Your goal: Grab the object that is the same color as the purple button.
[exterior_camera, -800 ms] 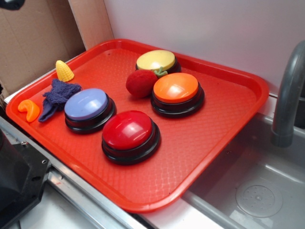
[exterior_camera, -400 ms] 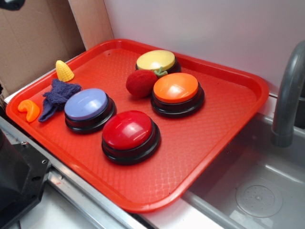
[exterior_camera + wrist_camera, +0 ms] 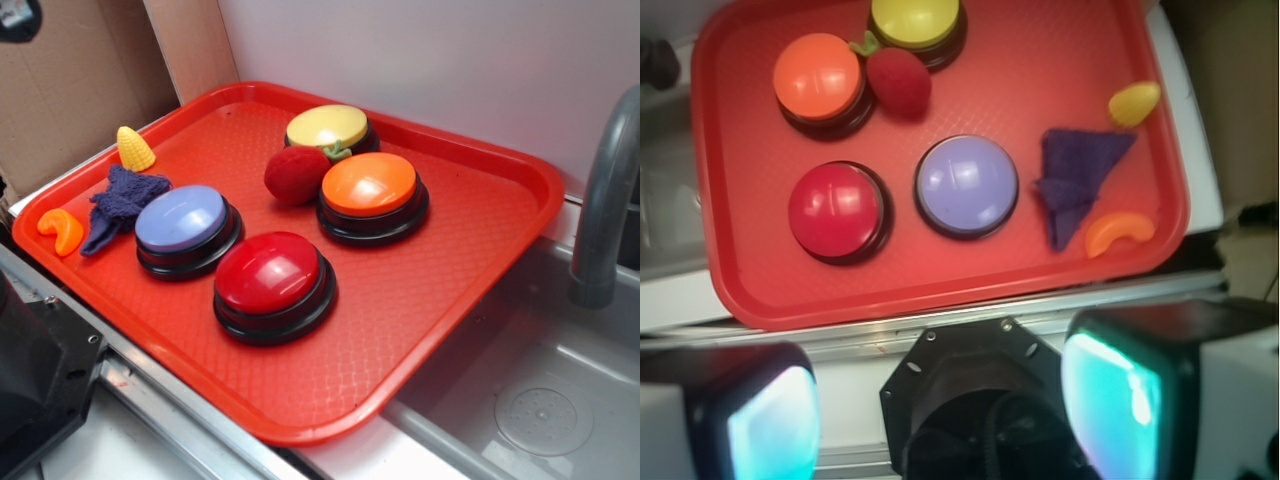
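The purple rag [image 3: 120, 202] lay crumpled on the red tray [image 3: 470, 270], just beside the purple button [image 3: 186, 226], between the yellow corn [image 3: 134, 148] and the orange curved piece [image 3: 61, 229]. Its long axis ran from the corn end toward the orange piece. Only the wrist view showed it as a folded triangle [image 3: 1073, 180], and the tool [image 3: 940, 405] held wide apart with nothing in it, high above the tray.

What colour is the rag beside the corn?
Dark purple-blue rag, clearest in the wrist view.
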Action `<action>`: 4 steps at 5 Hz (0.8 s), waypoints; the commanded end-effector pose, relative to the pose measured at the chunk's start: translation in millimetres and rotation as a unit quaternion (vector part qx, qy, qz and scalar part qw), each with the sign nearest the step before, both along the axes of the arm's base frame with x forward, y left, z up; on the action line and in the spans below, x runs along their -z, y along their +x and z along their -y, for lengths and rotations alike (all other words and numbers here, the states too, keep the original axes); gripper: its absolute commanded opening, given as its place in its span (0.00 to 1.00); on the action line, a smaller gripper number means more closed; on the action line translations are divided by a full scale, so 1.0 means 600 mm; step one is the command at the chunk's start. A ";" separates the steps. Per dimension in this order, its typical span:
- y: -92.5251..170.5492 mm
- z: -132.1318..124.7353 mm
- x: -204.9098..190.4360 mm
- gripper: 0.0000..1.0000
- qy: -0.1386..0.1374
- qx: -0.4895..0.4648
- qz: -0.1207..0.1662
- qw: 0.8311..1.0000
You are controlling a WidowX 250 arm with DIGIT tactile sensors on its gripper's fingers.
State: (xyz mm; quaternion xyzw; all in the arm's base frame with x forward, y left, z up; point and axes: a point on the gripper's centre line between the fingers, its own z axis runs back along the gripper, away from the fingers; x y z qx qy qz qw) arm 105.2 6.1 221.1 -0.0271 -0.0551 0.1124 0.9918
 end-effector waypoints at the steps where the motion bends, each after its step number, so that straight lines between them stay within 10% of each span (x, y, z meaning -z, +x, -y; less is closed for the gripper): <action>1: 0.006 -0.073 0.037 1.00 -0.009 -0.155 0.036 0.987; 4: 0.043 -0.167 0.121 1.00 0.021 -0.366 0.062 0.928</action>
